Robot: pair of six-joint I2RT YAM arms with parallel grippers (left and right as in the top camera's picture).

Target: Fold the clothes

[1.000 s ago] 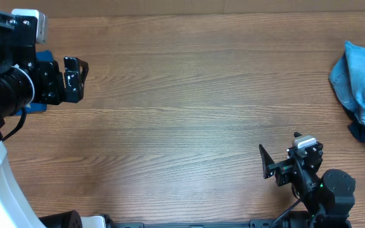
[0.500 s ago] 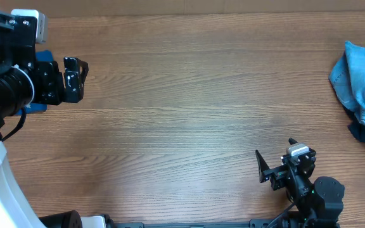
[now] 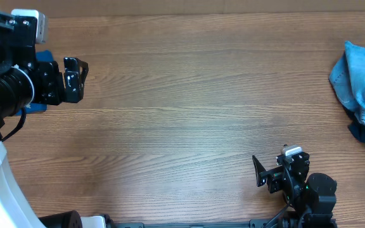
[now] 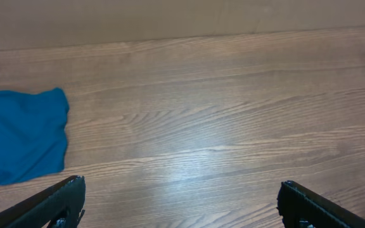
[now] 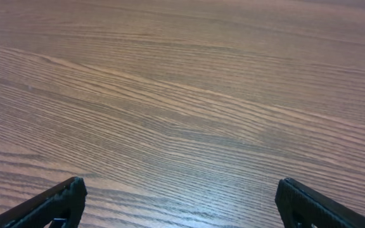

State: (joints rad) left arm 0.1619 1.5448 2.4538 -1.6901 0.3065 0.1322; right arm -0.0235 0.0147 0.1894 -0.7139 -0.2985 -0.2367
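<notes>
Near the front edge, the right gripper (image 3: 272, 170) stands with jaws apart and empty, and so does the left gripper (image 3: 76, 79). The pile of clothes (image 3: 362, 79) lies well apart at the right edge; a reach there may pinch several layers or push it off the table (image 3: 182, 114).

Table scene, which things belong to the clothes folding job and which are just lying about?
Job:
crumpled pale-blue garment
dark fabric under it
bright blue cloth at the far left

Lying about:
nothing loose that I can see; only the wooden table itself
</notes>
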